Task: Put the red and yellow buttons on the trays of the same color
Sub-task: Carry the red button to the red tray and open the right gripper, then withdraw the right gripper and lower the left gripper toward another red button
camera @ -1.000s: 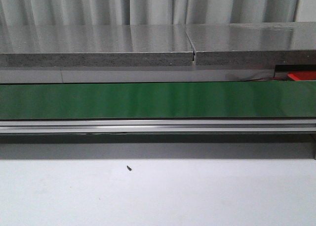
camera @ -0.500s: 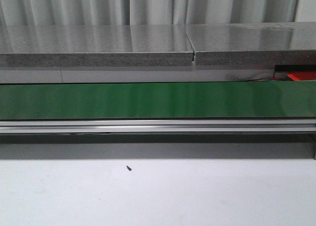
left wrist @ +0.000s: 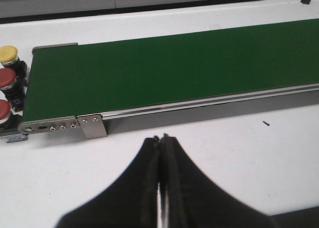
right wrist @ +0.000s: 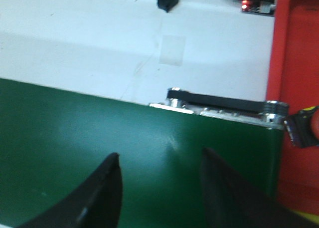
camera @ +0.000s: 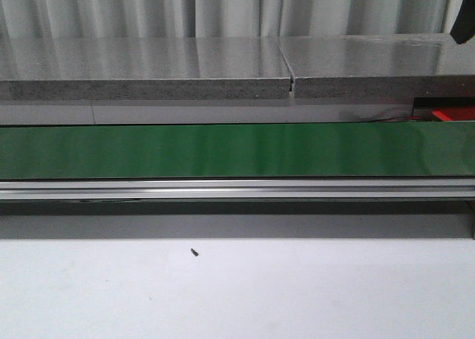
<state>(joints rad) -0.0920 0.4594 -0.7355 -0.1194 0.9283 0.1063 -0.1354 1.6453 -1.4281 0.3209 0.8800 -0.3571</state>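
Well apart from closed left fingers [left wrist: 160,153], buttons [left wrist: 9,54] by belt [left wrist: 169,63] end.

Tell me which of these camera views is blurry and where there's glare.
Right wrist view is soft, smeared around the right gripper over the green belt. Left wrist view is sharp, buttons crisp. Front view shows pale glare streaks along the belt.
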